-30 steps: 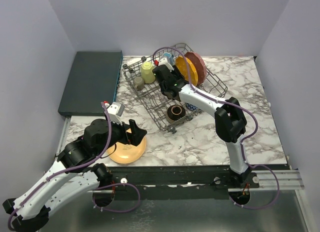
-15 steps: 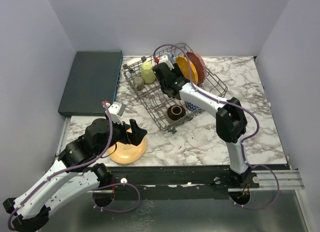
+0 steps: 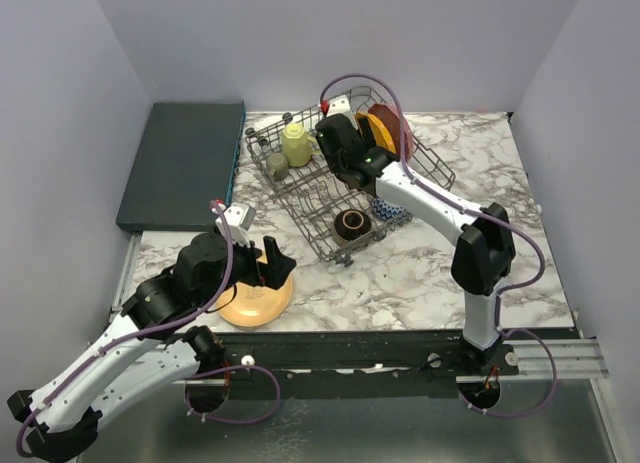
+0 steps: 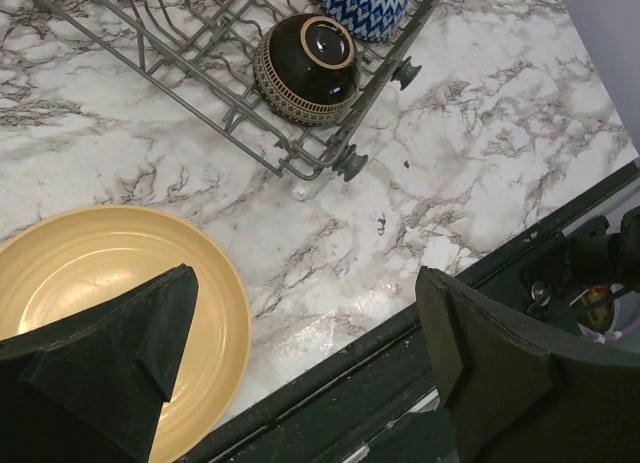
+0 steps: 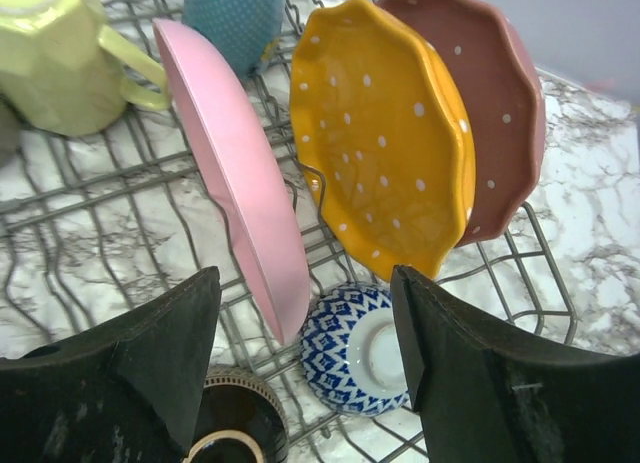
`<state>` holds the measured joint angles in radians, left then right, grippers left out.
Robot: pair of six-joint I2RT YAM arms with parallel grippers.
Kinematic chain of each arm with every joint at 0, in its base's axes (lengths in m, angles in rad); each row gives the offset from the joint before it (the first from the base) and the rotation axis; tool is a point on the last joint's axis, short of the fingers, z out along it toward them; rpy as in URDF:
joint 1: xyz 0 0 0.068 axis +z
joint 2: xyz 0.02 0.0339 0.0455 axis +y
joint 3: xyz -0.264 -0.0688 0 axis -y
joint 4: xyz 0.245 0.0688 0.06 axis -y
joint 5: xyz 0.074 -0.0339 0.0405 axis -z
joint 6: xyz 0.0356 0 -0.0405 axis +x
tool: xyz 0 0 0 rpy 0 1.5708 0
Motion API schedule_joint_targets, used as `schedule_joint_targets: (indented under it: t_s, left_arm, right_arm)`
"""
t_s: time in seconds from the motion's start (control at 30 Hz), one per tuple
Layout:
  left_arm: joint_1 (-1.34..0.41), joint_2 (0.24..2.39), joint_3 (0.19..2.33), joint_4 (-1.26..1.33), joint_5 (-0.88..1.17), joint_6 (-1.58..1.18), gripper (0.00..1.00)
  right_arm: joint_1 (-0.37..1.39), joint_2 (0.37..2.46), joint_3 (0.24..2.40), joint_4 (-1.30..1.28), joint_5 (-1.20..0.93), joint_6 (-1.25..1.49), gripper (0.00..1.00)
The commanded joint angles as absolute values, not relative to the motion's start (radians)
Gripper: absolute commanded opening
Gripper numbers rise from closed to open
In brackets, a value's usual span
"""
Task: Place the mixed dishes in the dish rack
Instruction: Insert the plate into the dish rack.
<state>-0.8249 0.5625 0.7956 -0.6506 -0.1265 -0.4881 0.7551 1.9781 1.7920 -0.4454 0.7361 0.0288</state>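
The dish rack (image 3: 300, 198) stands at the table's back middle. In the right wrist view it holds an upright pink plate (image 5: 245, 173), an orange dotted plate (image 5: 385, 143), a dark red plate (image 5: 500, 113), a yellow mug (image 5: 50, 58), a blue mug (image 5: 235, 18), a blue-white bowl (image 5: 365, 348) and a brown bowl (image 5: 230, 423). My right gripper (image 5: 305, 363) is open and empty above the pink plate. A tan plate (image 4: 110, 283) lies flat on the table near the front edge. My left gripper (image 4: 310, 363) is open, with one finger over the plate's rim.
A flat dark teal slab (image 3: 180, 163) lies at the back left. A grey-green mug (image 3: 277, 165) sits in the rack beside the yellow mug (image 3: 295, 143). The table's dark front rail (image 4: 400, 353) runs just beyond the tan plate.
My right gripper has risen a little above the pink plate, which stands free in the tines. The left arm has shifted only slightly.
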Motion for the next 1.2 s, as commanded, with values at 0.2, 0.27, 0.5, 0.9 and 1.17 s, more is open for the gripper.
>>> schedule_joint_targets:
  t_s: [0.2,0.27,0.5,0.9,1.17]
  left_arm:
    - [-0.822,0.641,0.814,-0.646,-0.150,-0.500,0.99]
    - [-0.821,0.667,0.826,-0.661,-0.179,-0.517,0.99]
    - [-0.822,0.767,0.875,-0.693,-0.186,-0.597,0.99]
    - [-0.822,0.878,0.881,-0.776,-0.211,-0.791,0.99]
    - [-0.822,0.944,0.818,-0.774,-0.193,-0.881,0.98]
  right_arm:
    - [0.752,1.755,1.656,-0.430,0.583,0.121,0.77]
    - [0.751,1.710,1.615,-0.417,0.568,0.127,0.78]
    - [0.752,1.555,1.486,-0.402,0.491,0.156,0.79]
    - [0.751,1.326,1.324,-0.394,0.412,0.192,0.81]
    - [0.751,1.246,1.248,-0.389,0.357,0.215,0.81]
